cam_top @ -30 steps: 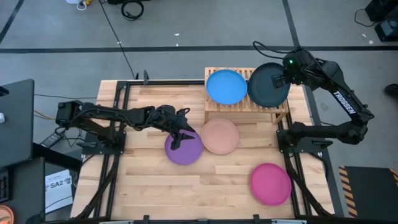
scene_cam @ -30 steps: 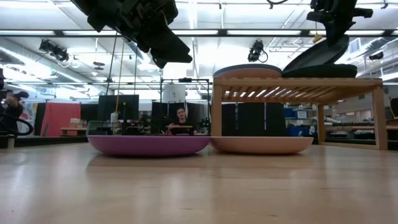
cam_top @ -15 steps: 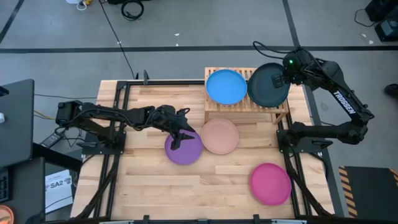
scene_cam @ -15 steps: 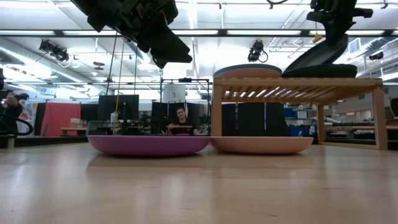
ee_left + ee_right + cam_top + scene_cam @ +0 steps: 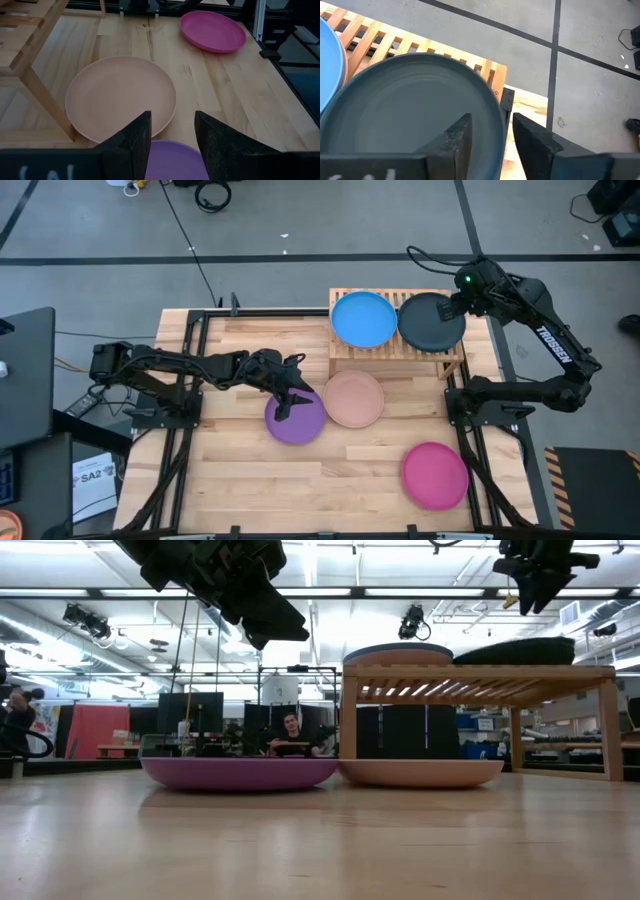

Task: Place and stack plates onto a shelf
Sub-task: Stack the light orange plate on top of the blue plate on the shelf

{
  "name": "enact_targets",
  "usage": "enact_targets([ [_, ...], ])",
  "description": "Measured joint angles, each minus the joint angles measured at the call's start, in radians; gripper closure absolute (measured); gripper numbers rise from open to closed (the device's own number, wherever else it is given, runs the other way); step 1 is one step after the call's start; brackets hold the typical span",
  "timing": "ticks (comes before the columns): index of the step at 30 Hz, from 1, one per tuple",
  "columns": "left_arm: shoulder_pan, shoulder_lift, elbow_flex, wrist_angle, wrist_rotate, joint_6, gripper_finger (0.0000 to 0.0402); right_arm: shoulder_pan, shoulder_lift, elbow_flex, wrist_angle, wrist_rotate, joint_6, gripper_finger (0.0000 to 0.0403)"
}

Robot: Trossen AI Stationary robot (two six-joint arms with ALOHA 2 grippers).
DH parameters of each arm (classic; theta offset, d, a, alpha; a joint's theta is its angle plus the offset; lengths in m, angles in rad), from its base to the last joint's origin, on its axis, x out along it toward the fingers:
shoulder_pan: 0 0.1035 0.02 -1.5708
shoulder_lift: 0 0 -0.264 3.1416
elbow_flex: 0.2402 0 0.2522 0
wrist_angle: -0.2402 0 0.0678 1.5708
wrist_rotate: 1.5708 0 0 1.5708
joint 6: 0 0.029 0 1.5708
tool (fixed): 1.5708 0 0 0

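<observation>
On the right half of the light-wood shelf point(image 5: 452, 361) a dark teal plate point(image 5: 430, 322) lies on another dark plate, beside a blue plate point(image 5: 362, 319) on the left half. My right gripper point(image 5: 535, 590) hangs open above the dark plate's far right rim point(image 5: 492, 100), clear of it. A peach plate point(image 5: 353, 398) and a purple plate point(image 5: 297, 420) rest on the table in front of the shelf, a magenta plate point(image 5: 435, 475) nearer the front right. Over the purple plate point(image 5: 172, 160) my left gripper point(image 5: 172, 140) is open, above it and apart from it.
The shelf point(image 5: 480, 672) stands on legs at the table's far edge, with the peach plate point(image 5: 420, 772) just in front of it. Bare plank tabletop lies at the left and near sides. A person sits in the room beyond the table.
My right gripper has opened and let go of the dark teal plate. The plate leaned with its far right rim raised in the fingers and its lower side on another dark plate on the shelf; it has fallen onto that plate.
</observation>
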Motion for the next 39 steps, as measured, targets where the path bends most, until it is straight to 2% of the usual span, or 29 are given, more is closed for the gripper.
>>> enact_targets([
  [15, 0.0, 0.0, 0.0, 0.0, 0.0, 0.0, 0.0244, 0.0, 0.0, 0.0, 0.0, 0.001, 0.0, 0.0198],
  [28, 0.0, 0.0, 0.0, 0.0, 0.0, 0.0, 0.0244, 0.0, 0.0, 0.0, -0.058, -0.002, -0.003, 0.0196],
  [32, 0.0, 0.0, 0.0, 0.0, 0.0, 0.001, 0.0244, 0.004, -0.003, 0.0, -0.095, -0.045, 0.0, 0.0196],
  [39, 0.0, 0.0, 0.0, 0.0, 0.0, 0.0, 0.0244, 0.091, -0.061, 0.0, -0.095, -0.076, 0.03, 0.0197],
])
